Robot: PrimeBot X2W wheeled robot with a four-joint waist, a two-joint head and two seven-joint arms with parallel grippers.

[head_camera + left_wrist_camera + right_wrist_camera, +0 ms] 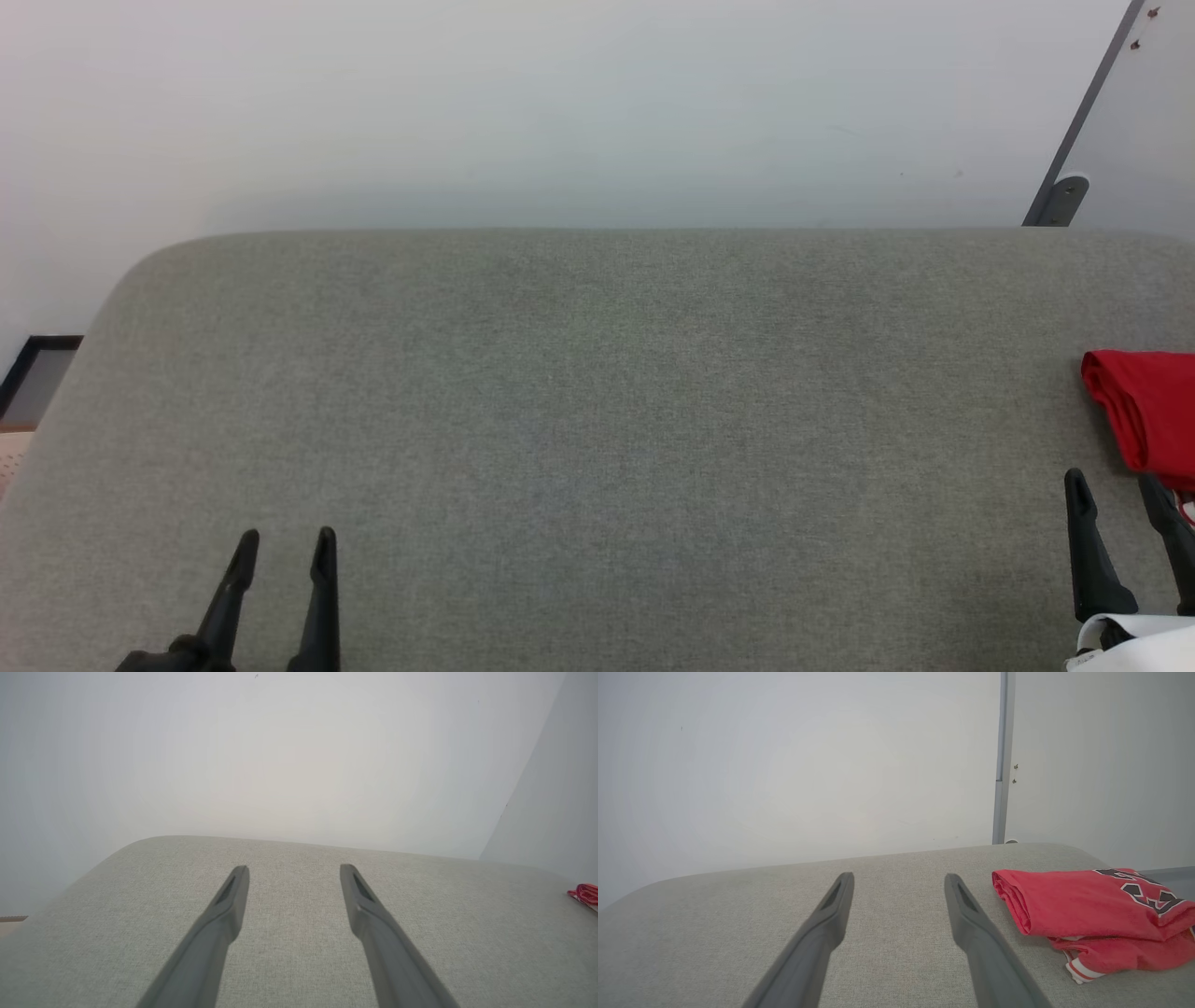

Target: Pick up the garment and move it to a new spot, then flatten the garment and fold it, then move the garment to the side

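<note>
1. The right gripper (1116, 485) has its two dark fingers spread wide apart. It holds nothing. It hangs well above the near right part of the grey table (597, 420).
2. The left gripper (287, 539) is spread wide too, with nothing in it. It is at the near left, well apart from the cloth.
3. The garment (1078, 900) lies just to the right of the right gripper and a little farther off. A strip of bare table shows between them. The garment sits at the right side of the table.
4. It is a thick red bundle, doubled over. Black-and-white letters show on top, and a striped cuff pokes out underneath.
5. So the shirt lies folded and off to the side, as the job wants in the end. It could also be a bundle waiting to be picked up. I cannot tell which.
6. Either way, the fingers should not brush the cloth by accident, or the folds could get dragged open.
</note>
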